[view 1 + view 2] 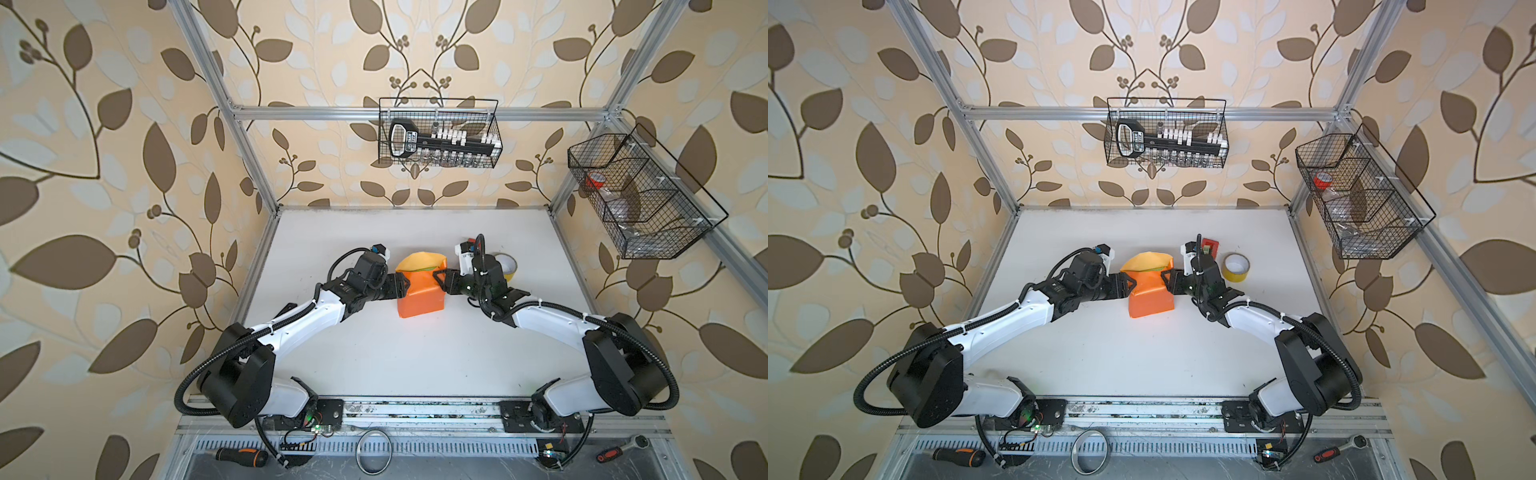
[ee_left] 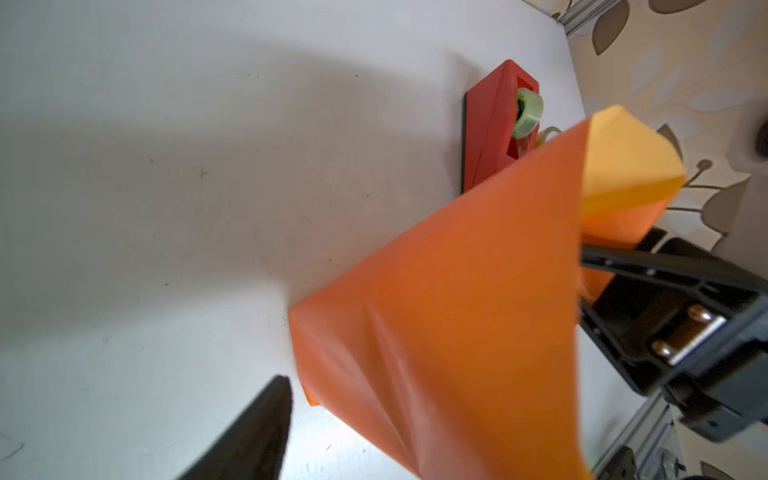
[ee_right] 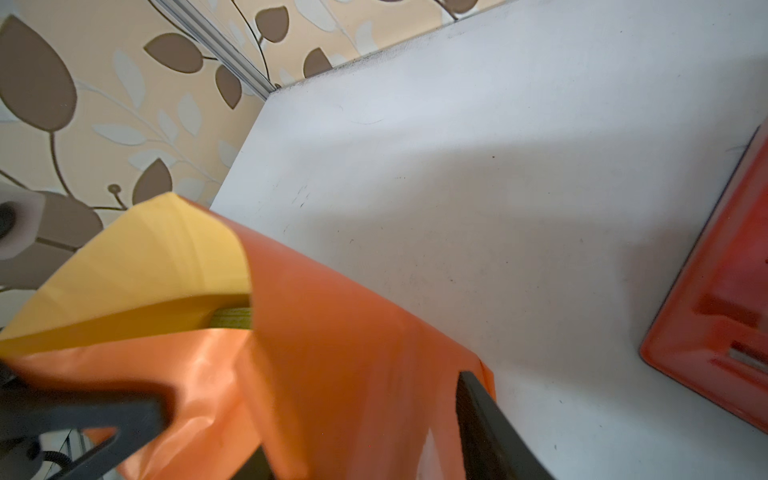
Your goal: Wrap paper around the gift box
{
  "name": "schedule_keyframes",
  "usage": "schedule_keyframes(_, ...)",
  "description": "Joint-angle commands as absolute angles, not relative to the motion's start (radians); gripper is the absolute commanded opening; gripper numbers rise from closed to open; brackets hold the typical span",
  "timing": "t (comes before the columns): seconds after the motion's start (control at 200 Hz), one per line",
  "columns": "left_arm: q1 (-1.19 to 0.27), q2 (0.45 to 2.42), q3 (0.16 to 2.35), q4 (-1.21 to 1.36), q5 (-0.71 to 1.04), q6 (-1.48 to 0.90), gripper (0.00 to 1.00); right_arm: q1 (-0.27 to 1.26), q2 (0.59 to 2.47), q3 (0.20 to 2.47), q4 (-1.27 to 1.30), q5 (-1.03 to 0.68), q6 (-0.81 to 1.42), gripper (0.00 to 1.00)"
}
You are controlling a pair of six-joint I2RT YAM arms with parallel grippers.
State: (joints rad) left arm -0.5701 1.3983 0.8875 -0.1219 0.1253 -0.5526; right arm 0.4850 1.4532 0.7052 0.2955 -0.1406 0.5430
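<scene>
White tabletop (image 1: 415, 365) carries the paper (image 1: 419, 301), orange side out, folded round the gift box (image 3: 232, 319), of which only a green sliver shows inside the open, upturned end beyond both tools. The parcel's long axis runs across the line joining the left tool (image 1: 404, 286) and right tool (image 1: 439, 281). They probably flank it to press the side flaps in; each has its jaws partly apart astride the paper, and I cannot tell whether either is pinching it.

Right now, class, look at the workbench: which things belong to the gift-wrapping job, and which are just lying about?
In the job:
- orange paper
- green box, mostly hidden inside the paper
- red tape dispenser and yellow tape roll, likely for sealing

Lying about:
- screwdriver
- ratchet
- metal ring
- wire baskets on the frame
</scene>
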Motion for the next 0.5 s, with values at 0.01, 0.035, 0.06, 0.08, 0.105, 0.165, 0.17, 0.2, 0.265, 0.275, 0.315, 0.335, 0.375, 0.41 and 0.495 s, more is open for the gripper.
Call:
schedule_keyframes(0.01, -0.571, 1.421, 0.938, -0.083, 0.032, -0.523, 0.58, 0.508, 1.423, 0.647, 0.24, -0.1, 0.562, 0.49)
schedule_keyframes(0.035, -0.572, 1.428, 0.945, -0.084, 0.025, -0.518, 0.57, 0.514, 1.416, 0.641, 0.243, -0.093, 0.568, 0.48)
schedule_keyframes(0.06, -0.572, 1.434, 0.95, -0.087, 0.018, -0.515, 0.55, 0.521, 1.409, 0.636, 0.245, -0.088, 0.574, 0.48)
schedule_keyframes(0.08, -0.572, 1.434, 0.953, -0.087, 0.012, -0.512, 0.54, 0.526, 1.404, 0.634, 0.246, -0.083, 0.579, 0.47)
schedule_keyframes(0.105, -0.572, 1.434, 0.953, -0.086, 0.008, -0.507, 0.53, 0.533, 1.398, 0.63, 0.251, -0.078, 0.586, 0.47)
schedule_keyframes(0.165, -0.572, 1.466, 0.947, -0.071, 0.006, -0.503, 0.5, 0.548, 1.385, 0.621, 0.257, -0.057, 0.601, 0.46)
schedule_keyframes(0.17, -0.572, 1.468, 0.947, -0.07, 0.007, -0.503, 0.5, 0.548, 1.385, 0.62, 0.257, -0.055, 0.601, 0.46)
schedule_keyframes(0.2, -0.572, 1.475, 0.946, -0.068, 0.012, -0.502, 0.49, 0.552, 1.38, 0.615, 0.261, -0.046, 0.605, 0.45)
schedule_keyframes(0.265, -0.571, 1.488, 0.946, -0.069, 0.023, -0.496, 0.45, 0.553, 1.378, 0.619, 0.256, -0.031, 0.595, 0.45)
schedule_keyframes(0.275, -0.572, 1.488, 0.944, -0.068, 0.027, -0.497, 0.45, 0.553, 1.379, 0.621, 0.25, -0.027, 0.592, 0.45)
schedule_keyframes(0.315, -0.572, 1.491, 0.937, -0.063, 0.035, -0.497, 0.43, 0.552, 1.381, 0.633, 0.229, -0.01, 0.572, 0.45)
schedule_keyframes(0.335, -0.572, 1.491, 0.932, -0.06, 0.039, -0.497, 0.42, 0.55, 1.379, 0.637, 0.216, 0.0, 0.562, 0.44)
schedule_keyframes(0.375, -0.572, 1.489, 0.923, -0.058, 0.042, -0.497, 0.41, 0.549, 1.377, 0.648, 0.189, 0.025, 0.537, 0.44)
schedule_keyframes(0.41, -0.571, 1.485, 0.917, -0.057, 0.043, -0.496, 0.41, 0.554, 1.375, 0.656, 0.169, 0.047, 0.514, 0.44)
schedule_keyframes(0.495, -0.572, 1.473, 0.911, -0.054, 0.034, -0.48, 0.41, 0.561, 1.375, 0.666, 0.133, 0.09, 0.473, 0.43)
